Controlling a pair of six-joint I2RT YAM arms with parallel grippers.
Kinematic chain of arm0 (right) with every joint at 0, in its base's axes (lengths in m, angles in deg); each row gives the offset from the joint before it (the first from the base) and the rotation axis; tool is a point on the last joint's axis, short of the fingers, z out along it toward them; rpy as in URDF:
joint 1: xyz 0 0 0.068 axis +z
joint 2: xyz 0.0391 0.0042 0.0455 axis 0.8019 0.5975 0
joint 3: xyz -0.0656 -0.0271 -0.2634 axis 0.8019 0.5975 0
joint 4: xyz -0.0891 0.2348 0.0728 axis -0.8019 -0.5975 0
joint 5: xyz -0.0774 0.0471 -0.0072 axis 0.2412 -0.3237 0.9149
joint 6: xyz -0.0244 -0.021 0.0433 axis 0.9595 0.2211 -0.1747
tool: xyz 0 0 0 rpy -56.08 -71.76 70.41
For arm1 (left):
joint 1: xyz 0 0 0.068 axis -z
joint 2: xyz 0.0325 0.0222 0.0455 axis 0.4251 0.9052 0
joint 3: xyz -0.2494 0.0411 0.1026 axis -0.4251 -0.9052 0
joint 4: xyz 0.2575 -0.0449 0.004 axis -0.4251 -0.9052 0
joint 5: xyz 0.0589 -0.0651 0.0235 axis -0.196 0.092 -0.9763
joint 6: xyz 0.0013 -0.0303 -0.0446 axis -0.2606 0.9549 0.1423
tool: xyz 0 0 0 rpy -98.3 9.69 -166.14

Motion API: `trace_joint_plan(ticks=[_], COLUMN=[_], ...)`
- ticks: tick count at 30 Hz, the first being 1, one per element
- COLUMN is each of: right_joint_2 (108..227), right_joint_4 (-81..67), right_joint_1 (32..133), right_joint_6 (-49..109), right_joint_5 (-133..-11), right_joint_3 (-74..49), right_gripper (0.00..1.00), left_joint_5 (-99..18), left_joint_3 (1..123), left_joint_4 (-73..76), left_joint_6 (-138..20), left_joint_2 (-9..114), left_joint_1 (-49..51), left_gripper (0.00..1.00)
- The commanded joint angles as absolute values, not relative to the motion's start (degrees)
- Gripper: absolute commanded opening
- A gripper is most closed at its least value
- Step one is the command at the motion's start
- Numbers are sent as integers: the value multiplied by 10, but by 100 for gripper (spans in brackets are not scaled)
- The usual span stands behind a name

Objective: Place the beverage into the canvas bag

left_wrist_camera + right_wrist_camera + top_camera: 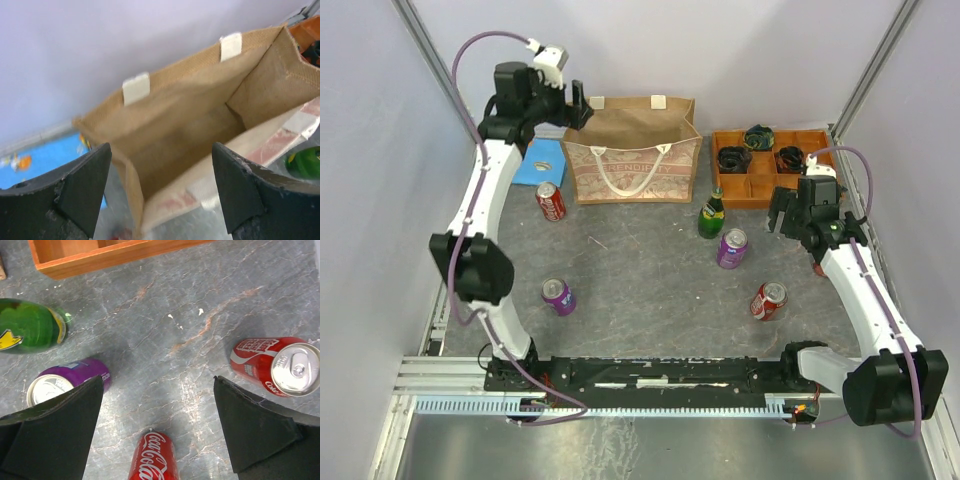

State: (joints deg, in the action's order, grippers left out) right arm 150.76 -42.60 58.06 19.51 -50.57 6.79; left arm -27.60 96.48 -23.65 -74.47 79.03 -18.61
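Beverage closest to the reach of the right gripper (157, 385) is a red can (152, 457). It sits low in the middle of the right wrist view, almost centred in the gap between the two fingers but below their tips, so back toward the arm rather than ahead of it. The fingers are spread wide and hold nothing. A second red can (280, 367) stands just off the right finger with its lid showing. A purple can (67, 382) is partly hidden behind the left finger, and a green bottle (30, 330) is at the left edge, below the wooden tray (115, 257). The cans appear to stand upright on the table (640, 270), so their long axis is vertical and a grip would likely close across the round side.

The canvas bag (632, 155) stands at the upper middle of the overhead view, well apart from the right gripper, up and to its left. The left gripper (160, 155) hovers at the bag's upper left corner, fingers released and empty, looking into the open mouth. The part of the inside that shows holds no drink. The right arm is nearer the drinks; the left is nearer the bag.
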Motion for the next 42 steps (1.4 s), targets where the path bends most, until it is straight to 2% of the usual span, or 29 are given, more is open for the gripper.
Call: trace_joint_plan(ticks=[1,4,11,15,20,23,25,30,34,35,42], right_joint_2=[1483,1465,1452,1457,1464,1464,1462,1461,1460,1459,1452], right_joint_4=[-423,-425,-432,-434,-434,-434,-432,-430,-429,-429,-434], right_joint_1=[579,580,580,579,580,580,579,579,580,579,580], right_joint_6=[195,189,190,195,195,192,190,188,187,187,188], right_joint_5=[-539,-545,-549,-549,-557,-560,-561,-563,-564,-564,-564], right_joint_3=[55,66,73,66,60,61,64,68,73,72,64], right_gripper=[99,99,99,99,99,99,99,99,99,99,99], left_joint_5=[-178,-135,-85,-119,-176,-217,-248,-295,-297,-299,-259], left_joint_3=[1144,1172,1074,1055,1030,1003,975,917,871,862,824], left_joint_4=[-369,-435,-444,-439,-355,-320,-290,-230,-200,-195,-194], left_joint_6=[-876,-975,-1078,-1117,-1097,-1111,-1123,-1129,-1137,-1140,-1174], left_joint_2=[879,899,864,875,894,901,901,892,857,846,753], left_joint_1=[-163,-144,-128,-105,-83,-69,-63,-61,-61,-60,-62], left_gripper=[87,87,87,87,87,84,75,42,5,3,3])
